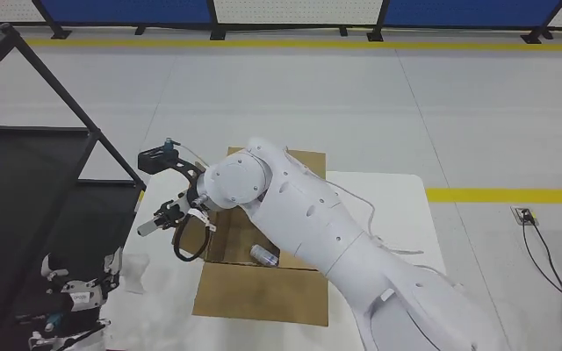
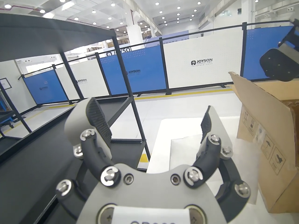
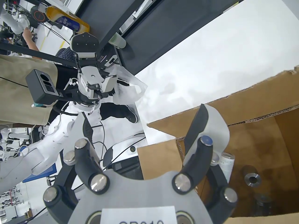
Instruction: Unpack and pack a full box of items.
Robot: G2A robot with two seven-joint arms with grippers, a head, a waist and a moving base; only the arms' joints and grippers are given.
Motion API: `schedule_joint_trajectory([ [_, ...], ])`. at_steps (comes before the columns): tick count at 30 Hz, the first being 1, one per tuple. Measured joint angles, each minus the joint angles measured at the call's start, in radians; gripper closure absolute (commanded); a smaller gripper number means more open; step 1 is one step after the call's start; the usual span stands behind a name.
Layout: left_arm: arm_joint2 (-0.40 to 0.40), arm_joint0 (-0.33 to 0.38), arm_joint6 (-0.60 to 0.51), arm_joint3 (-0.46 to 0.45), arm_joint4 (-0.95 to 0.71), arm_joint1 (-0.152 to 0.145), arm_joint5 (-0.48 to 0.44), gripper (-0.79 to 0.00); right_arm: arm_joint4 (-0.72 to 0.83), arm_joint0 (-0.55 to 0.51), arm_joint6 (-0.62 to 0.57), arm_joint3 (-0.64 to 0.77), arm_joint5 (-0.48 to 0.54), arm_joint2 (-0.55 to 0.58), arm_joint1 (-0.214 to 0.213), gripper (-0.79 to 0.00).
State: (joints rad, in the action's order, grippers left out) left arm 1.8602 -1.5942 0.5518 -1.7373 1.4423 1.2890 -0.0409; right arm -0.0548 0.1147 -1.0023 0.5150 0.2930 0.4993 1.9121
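The box (image 1: 255, 294) is brown corrugated cardboard with its flaps folded out, standing open mid-way along the white table (image 1: 391, 197). A metal cylinder (image 3: 251, 178) and a white tube (image 3: 227, 163) rest on its floor. The right gripper (image 3: 143, 115) hangs at the box's left wall, fingers spread wide with nothing between them. The left gripper (image 2: 150, 110), also wide and holding nothing, is near the table's front left corner beside a clear plastic bag (image 1: 133, 272). A black rack (image 1: 53, 175) borders the table's left edge; bare tabletop lies between rack and box
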Motion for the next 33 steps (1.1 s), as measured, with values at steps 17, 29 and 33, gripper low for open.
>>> schedule_joint_trajectory([
  [17,-0.174,0.080,-0.049,-0.020,0.297,-0.008,-0.013,-0.785,-0.112,-0.275,0.066,0.360,0.075,0.235,-0.196,-0.785],
  [29,-0.256,0.079,-0.072,-0.040,0.409,-0.009,-0.001,-0.785,-0.153,-0.408,-0.038,0.587,0.004,0.325,-0.259,-0.785],
  [33,-0.281,0.090,-0.075,-0.022,0.432,-0.009,0.006,-0.785,-0.142,-0.373,-0.042,0.529,-0.017,0.310,-0.248,-0.785],
])
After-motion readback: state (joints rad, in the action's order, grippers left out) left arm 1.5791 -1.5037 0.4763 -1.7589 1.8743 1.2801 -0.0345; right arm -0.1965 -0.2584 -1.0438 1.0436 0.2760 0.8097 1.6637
